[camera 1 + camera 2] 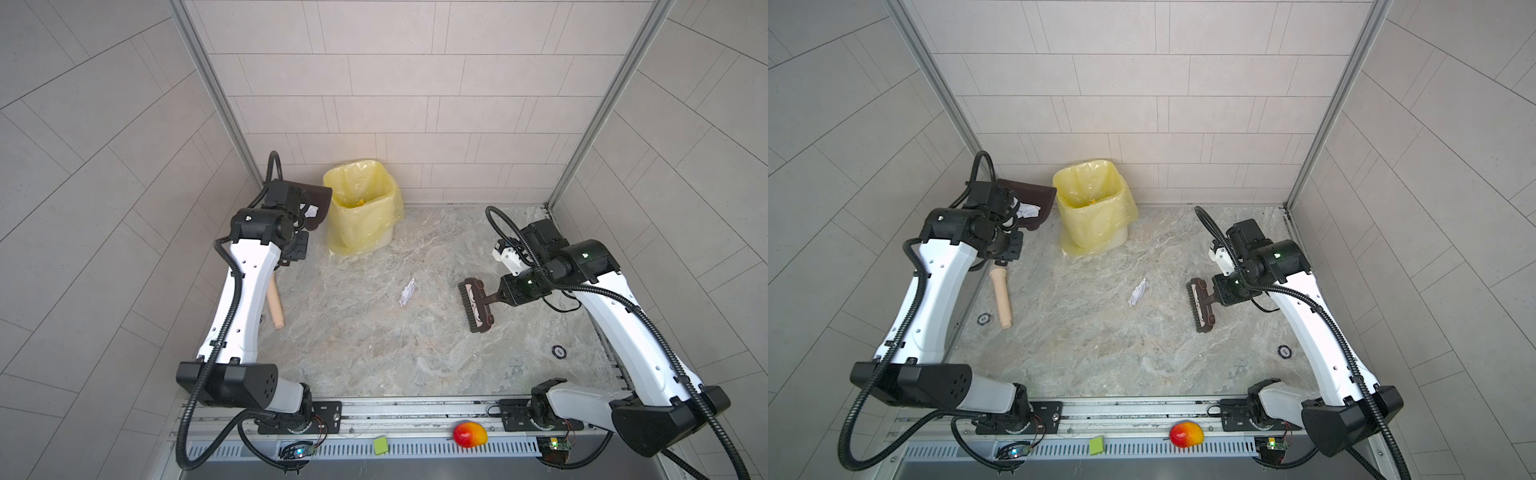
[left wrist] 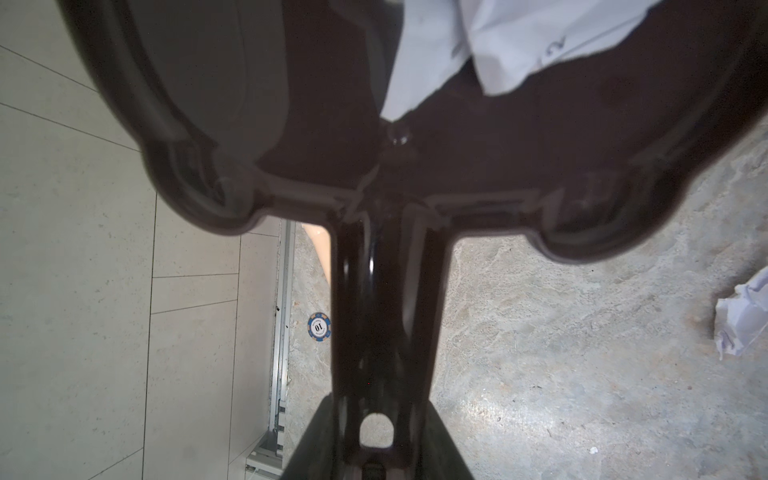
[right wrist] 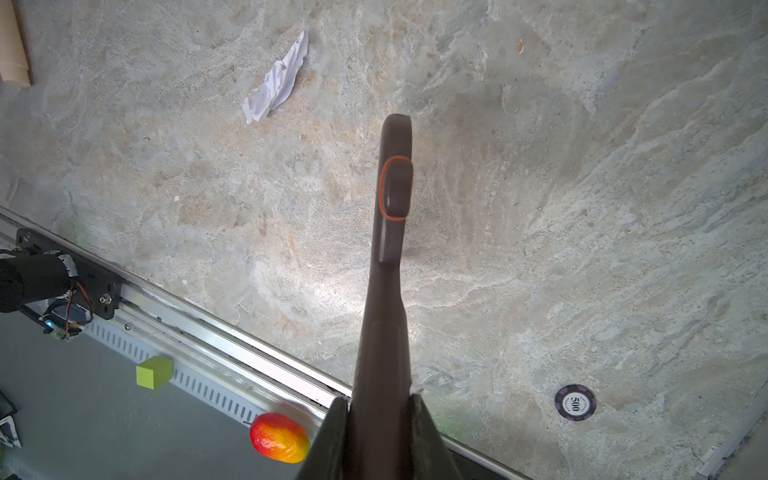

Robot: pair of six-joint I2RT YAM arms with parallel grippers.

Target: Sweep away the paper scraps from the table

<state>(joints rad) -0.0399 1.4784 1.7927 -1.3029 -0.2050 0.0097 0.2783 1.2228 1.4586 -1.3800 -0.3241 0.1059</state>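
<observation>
1. Paper scraps: I see one white piece near the middle of the table, another in the dustpan at the far-left corner.
2. Left gripper clamps the dustpan handle.
3. Right gripper clamps the brush.

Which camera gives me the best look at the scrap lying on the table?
Right wrist: the scrap is whole, close and unblocked. Both top views show it small and distant; left wrist catches only part at the frame edge.
</observation>
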